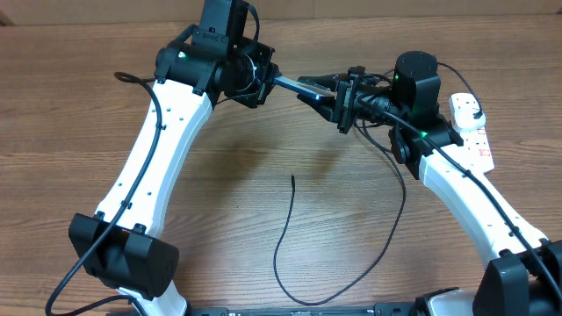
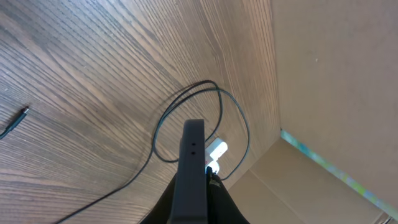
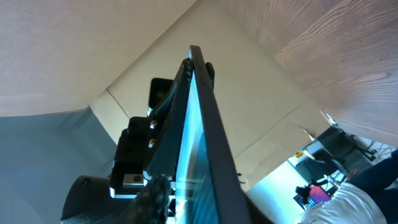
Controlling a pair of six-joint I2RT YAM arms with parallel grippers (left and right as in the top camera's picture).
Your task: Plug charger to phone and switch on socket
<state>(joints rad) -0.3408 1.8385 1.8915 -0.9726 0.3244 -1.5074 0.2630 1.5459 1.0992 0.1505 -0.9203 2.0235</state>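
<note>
The phone (image 1: 303,85) hangs edge-on above the back of the table, between both arms. My left gripper (image 1: 270,81) is shut on its left end. In the left wrist view the phone's dark edge (image 2: 191,155) rises from between the fingers of that gripper (image 2: 193,186). My right gripper (image 1: 320,92) straddles the other end. In the right wrist view the blue screen (image 3: 202,112) runs between the jaws of this gripper (image 3: 193,205), one finger (image 3: 158,193) standing slightly off the glass. The charger (image 1: 290,237) lies looped on the table, its tip (image 1: 292,178) free. The socket (image 1: 470,123) is at the right.
A cardboard wall (image 2: 336,93) stands behind the table. In the left wrist view the charger's loop (image 2: 186,106) and the socket (image 2: 216,149) lie below the phone, and the connector tip (image 2: 15,121) rests at the far left. Bare wooden tabletop (image 1: 219,202) lies between the arms.
</note>
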